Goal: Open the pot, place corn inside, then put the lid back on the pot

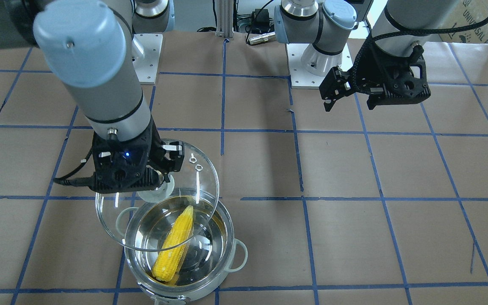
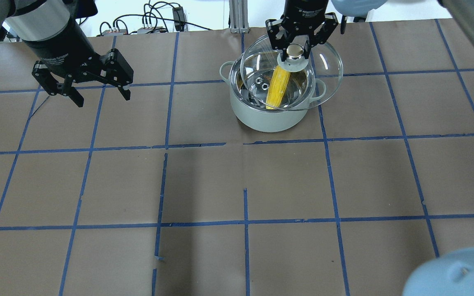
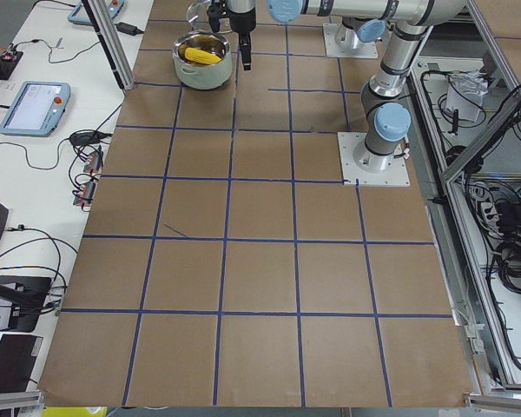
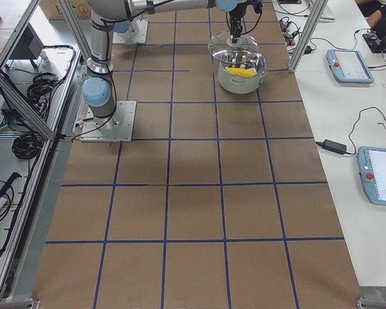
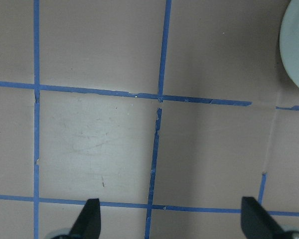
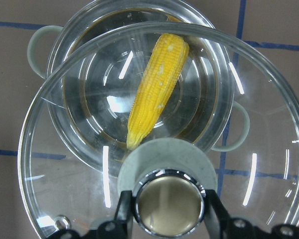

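The pot point(image 2: 268, 117) stands on the table with the yellow corn point(image 2: 277, 87) lying inside it; the corn also shows in the front view point(image 1: 175, 245) and the right wrist view point(image 6: 157, 85). My right gripper point(image 2: 295, 52) is shut on the metallic knob point(image 6: 168, 201) of the clear glass lid point(image 2: 327, 78). It holds the lid above the pot, offset toward the robot's right, partly over the opening. The lid also shows in the front view point(image 1: 112, 220). My left gripper point(image 2: 99, 96) is open and empty, hanging above the table far to the left of the pot.
The brown table has a blue tape grid point(image 2: 245, 222). The arm base plates point(image 1: 316, 72) sit at the robot's side. The pot's pale handles point(image 1: 239, 254) stick out sideways. Cables and an aluminium post point(image 2: 237, 16) lie beyond the far edge.
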### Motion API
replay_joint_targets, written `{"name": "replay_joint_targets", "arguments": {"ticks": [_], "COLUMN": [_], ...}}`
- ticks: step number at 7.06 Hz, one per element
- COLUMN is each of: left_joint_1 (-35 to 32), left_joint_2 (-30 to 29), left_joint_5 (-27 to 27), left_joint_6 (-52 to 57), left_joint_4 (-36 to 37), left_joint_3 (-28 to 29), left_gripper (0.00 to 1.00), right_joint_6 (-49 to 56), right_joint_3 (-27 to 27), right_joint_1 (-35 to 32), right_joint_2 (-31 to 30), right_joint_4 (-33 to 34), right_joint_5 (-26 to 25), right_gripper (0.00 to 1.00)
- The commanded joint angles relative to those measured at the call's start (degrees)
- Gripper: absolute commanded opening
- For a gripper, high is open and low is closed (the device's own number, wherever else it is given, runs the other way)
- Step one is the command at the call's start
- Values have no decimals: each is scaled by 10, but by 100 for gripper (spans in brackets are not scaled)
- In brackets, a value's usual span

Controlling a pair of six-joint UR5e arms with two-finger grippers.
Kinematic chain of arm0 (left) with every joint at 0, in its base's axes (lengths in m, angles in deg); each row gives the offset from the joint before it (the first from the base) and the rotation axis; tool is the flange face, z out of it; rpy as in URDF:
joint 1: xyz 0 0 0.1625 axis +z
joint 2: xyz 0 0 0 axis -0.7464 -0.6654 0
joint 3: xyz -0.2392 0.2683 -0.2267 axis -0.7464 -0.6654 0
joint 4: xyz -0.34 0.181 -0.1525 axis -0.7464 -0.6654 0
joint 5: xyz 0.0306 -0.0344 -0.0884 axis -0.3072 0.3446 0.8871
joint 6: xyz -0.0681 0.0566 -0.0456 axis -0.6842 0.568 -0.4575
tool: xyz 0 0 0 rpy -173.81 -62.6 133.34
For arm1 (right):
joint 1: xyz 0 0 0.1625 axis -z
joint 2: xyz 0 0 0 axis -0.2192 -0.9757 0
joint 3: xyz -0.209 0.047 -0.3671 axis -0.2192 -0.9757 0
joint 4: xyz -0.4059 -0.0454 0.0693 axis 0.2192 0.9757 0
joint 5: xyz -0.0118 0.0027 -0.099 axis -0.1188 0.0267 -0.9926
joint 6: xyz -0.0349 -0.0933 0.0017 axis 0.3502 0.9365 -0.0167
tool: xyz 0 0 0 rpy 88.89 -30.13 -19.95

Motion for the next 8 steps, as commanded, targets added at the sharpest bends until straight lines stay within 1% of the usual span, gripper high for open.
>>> {"name": "replay_joint_targets", "arguments": {"ticks": [1, 3, 4, 5, 8], "left_joint_1": [-7, -7, -8, -12, -14], "left_joint_2": [-6, -16, -25, -20, -10], "left_joint_5": [-1, -1, -1, -1, -1], "left_joint_6": [0, 1, -1, -2, 1], "left_joint_4": [9, 51, 53, 52, 51], "left_joint_3": [-3, -16, -17, -15, -18], "left_gripper": [100, 100, 100, 100, 100], "right_joint_6": [0, 1, 2, 2, 8], "right_joint_3": [-56, -68, -68, -68, -67], "right_joint_1": [-8, -18, -18, -17, -17], "right_joint_2": [67, 89, 98, 106, 116], "right_joint_4": [-3, 0, 23, 35, 48], "right_joint_5": [1, -2, -6, -7, -7], "right_gripper": [10, 10, 10, 10, 10]}}
